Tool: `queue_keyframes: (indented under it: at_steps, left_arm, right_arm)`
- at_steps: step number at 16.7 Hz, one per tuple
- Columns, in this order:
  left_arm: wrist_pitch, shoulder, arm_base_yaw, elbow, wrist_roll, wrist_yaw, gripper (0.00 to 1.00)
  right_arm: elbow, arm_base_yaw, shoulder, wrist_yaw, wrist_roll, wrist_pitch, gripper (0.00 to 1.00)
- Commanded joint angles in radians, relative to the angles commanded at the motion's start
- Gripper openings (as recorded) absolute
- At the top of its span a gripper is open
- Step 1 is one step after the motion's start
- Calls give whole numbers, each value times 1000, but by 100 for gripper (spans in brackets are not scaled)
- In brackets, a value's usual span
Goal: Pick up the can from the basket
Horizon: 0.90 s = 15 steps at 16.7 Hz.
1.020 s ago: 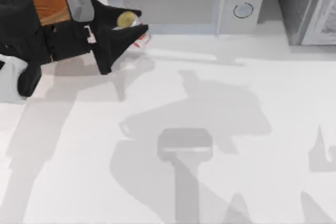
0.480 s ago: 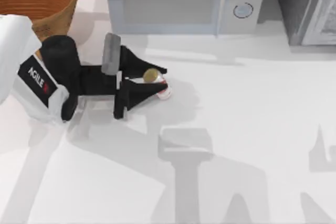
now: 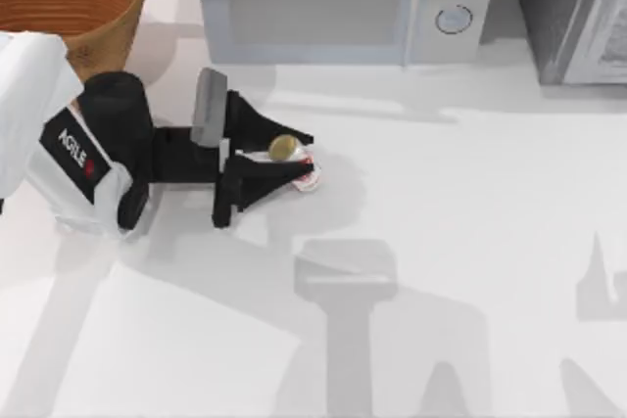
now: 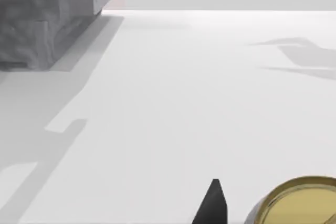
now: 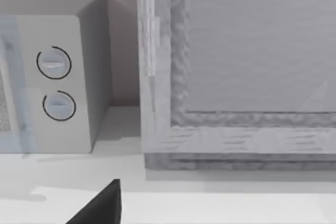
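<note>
Top view, left claw [image 3: 290, 161] gripping can [image 3: 294, 163], basket [image 3: 103, 34] apart

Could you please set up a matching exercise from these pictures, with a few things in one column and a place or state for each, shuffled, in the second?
Things:
1. can
2. basket
3. microwave
4. left gripper

Places or states:
A. along the table's back edge, two round knobs on its front
B. at the table's back left corner, nothing inside it
C. out of the basket, between two black fingers in front of the microwave
D. shut on the can, reaching toward the table's right

Pairs: 1-C, 2-B, 3-A, 4-D
</note>
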State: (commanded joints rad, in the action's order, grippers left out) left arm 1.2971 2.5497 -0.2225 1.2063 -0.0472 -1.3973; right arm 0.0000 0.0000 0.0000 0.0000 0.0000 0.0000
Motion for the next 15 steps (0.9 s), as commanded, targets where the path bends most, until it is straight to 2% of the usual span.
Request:
queue_keyframes:
  at_steps: [12,15]
  left_arm:
    - [0,0,0,0,0,0,98]
    - [0,0,0,0,0,0,100]
  right_arm:
    - [0,0,0,0,0,0,100]
    - [0,0,0,0,0,0,100]
